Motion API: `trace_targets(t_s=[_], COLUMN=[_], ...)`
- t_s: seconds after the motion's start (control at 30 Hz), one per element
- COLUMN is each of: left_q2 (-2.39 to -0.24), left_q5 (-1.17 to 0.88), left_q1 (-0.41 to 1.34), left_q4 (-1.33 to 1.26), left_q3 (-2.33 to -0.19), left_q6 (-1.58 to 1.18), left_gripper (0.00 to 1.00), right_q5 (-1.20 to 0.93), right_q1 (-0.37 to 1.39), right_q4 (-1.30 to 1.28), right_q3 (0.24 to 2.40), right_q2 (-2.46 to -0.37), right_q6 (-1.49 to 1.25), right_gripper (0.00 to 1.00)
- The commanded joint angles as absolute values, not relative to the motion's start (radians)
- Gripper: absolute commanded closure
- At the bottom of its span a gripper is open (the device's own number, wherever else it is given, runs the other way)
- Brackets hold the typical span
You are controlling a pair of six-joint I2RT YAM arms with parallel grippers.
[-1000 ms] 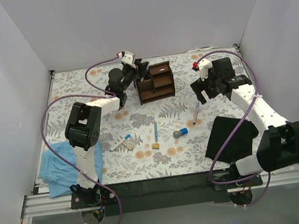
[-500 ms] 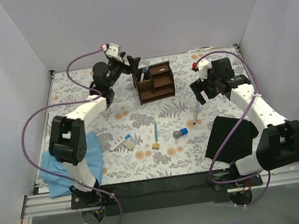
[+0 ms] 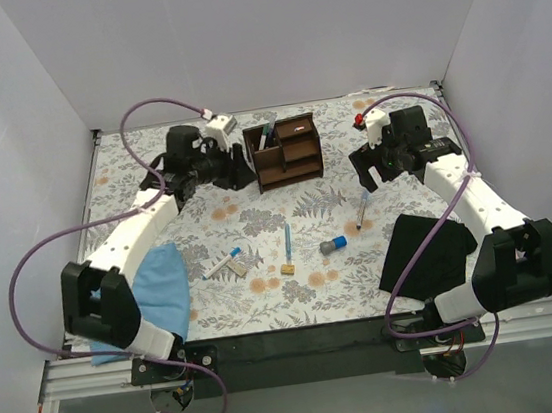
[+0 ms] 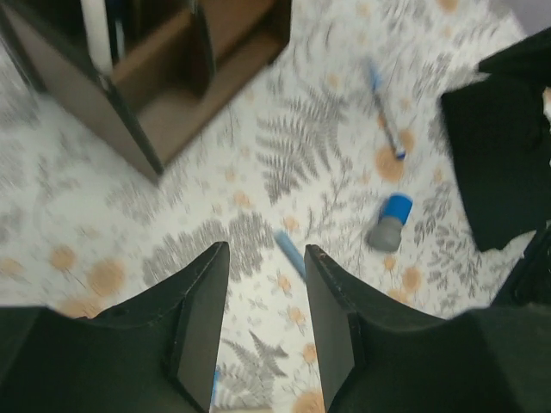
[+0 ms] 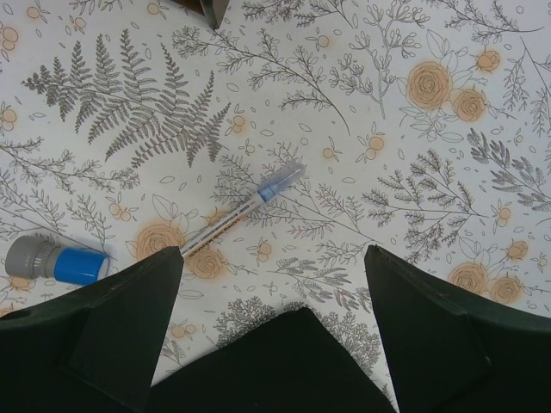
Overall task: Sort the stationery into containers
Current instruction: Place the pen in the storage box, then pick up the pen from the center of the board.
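The dark-brown organiser [image 3: 285, 151] stands at the table's back centre, with pens upright in its left slots; its corner shows in the left wrist view [image 4: 155, 82]. My left gripper [image 3: 239, 171] is open and empty just left of it [image 4: 266, 251]. My right gripper [image 3: 365, 173] is open and empty above a white pen with a blue cap [image 3: 361, 210] [image 5: 241, 211]. A blue-and-grey cylinder [image 3: 333, 245] [image 5: 56, 261] [image 4: 387, 224], a teal pen [image 3: 288, 237], a tan block [image 3: 288, 267], a white marker [image 3: 223, 263] and a beige piece [image 3: 239, 268] lie on the floral mat.
A black cloth [image 3: 424, 249] lies at the right, near the white pen [image 5: 293, 361]. A light-blue cloth [image 3: 156, 292] lies at the front left under the left arm. White walls close in the back and both sides.
My left arm swung outward to the left and its gripper moved level from the organiser's back-left corner to beside its left side. The right arm barely moved.
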State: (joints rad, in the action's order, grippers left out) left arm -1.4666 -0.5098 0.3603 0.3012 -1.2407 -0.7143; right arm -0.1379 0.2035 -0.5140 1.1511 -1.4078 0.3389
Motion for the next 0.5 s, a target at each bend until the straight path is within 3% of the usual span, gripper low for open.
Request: trace_targets(t_s=[0.0,0.17,0.47], left_q2=[-1.545,-1.608,-1.678], left_q5=[-0.441,-0.280,-0.192], left_q1=[0.420,0.505,0.606], left_q4=[0.508,0.465,0.445], left_q3=[-1.209,-1.170,-1.169], left_q6=[-0.833,-0.862,-0.883], left_gripper=[0.60,0.60,0.48], right_q5=[-0.163,-0.163,-0.184], right_q1=[0.204,0.206,0.204], right_q4=[-0.480,-0.480,-0.476], right_q3=[1.164,1.128,1.042], right_q2=[-1.394,-1.358,-1.286], right_q6=[0.305,0.298,0.299], right_gripper=[0.04,0.04,0.04])
